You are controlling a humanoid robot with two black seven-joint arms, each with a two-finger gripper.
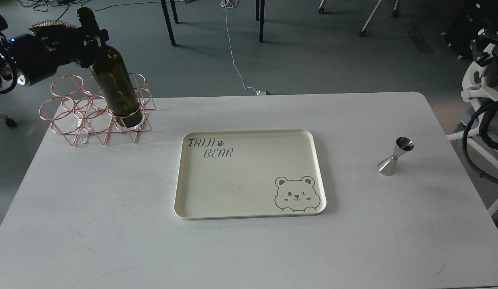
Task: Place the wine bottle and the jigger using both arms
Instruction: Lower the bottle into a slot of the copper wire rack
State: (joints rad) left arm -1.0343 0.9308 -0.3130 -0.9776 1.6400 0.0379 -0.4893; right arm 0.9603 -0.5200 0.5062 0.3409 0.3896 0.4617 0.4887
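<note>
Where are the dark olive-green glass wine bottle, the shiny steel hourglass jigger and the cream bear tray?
wine bottle (114,86), head view, on its glass body.
jigger (394,157), head view, on its narrow waist.
tray (249,176), head view, on its bare floor.

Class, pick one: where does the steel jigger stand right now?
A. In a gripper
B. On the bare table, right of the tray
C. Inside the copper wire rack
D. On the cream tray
B: the jigger stands upright on the white table, apart from the tray and untouched by any gripper.

The tray (249,138) reads "TAIJI BEAR".
</note>
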